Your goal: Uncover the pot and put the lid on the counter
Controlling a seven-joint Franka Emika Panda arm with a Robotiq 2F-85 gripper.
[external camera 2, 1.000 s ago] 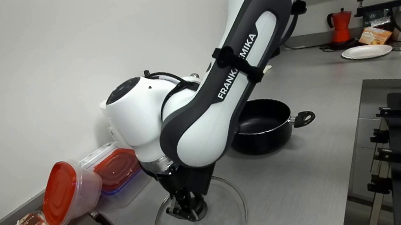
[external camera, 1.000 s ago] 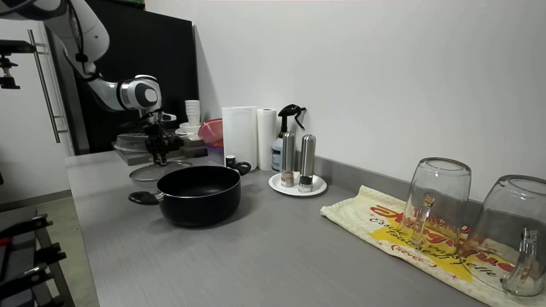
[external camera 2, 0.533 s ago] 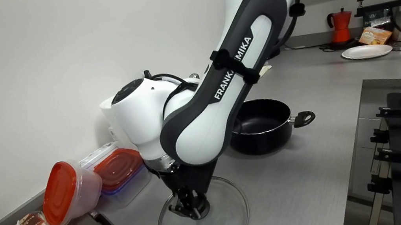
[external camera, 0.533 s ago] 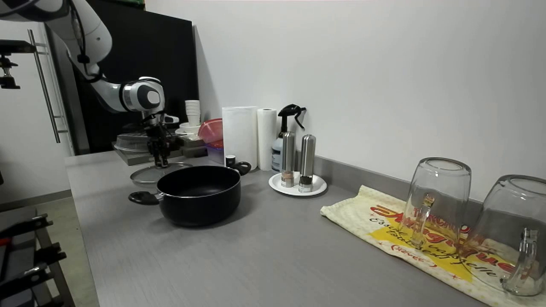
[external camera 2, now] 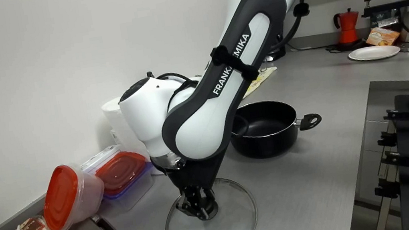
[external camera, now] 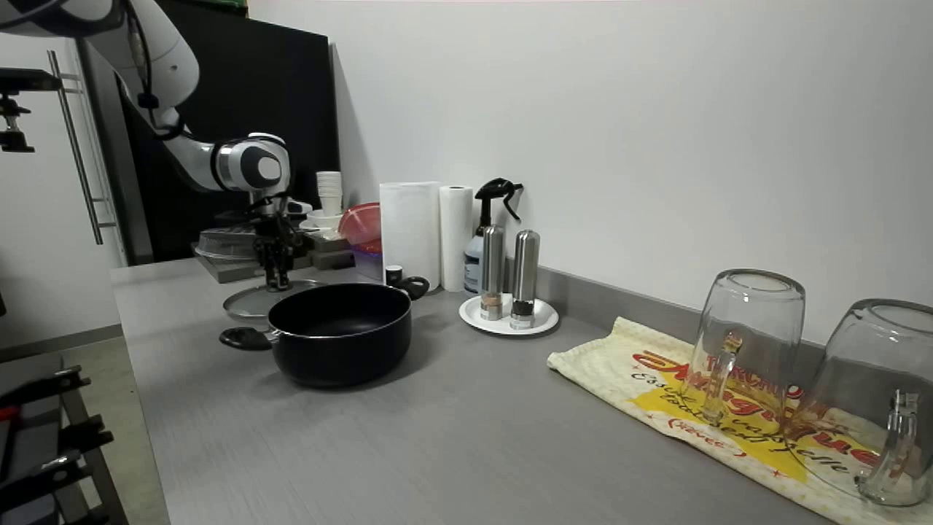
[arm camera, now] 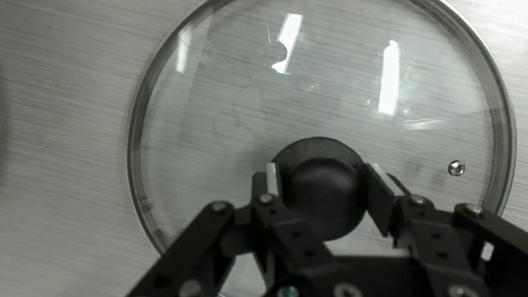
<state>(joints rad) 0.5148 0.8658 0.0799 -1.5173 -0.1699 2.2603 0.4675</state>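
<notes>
In the wrist view I have the gripper (arm camera: pixel 324 183) over the lid (arm camera: pixel 231 115); its two fingers (arm camera: pixel 260 183) are drawn in to the width of the black knob (arm camera: pixel 324 214), one pad against each side, and I have hold of the lid by that knob; a small metal vent (arm camera: pixel 456 168) sits toward the right rim of the glass; in both exterior views the lid is low over the grey counter (external camera: pixel 452 445), apart from the pot (external camera: pixel 339 357); I cannot tell whether its rim touches the surface.

In an exterior view the pot stands upright and uncovered on the counter, to the right of the lid and nearer, hiding part of it; one handle (external camera: pixel 244 338) points left, its twin far and right; two metal mills (external camera: pixel 525 270) stand on a white plate (external camera: pixel 552 319) to the right of the pot; farther right and nearer, two glass mugs (external camera: pixel 751 310) rest on a patterned cloth (external camera: pixel 605 354); in an exterior view the arm (external camera 2: pixel 207 131) comes down from the far right and hides the left part of the pot, which there stands beyond the lid and to the right; a tilted, red-topped tub (external camera 2: pixel 74 196) is left of the lid.
</notes>
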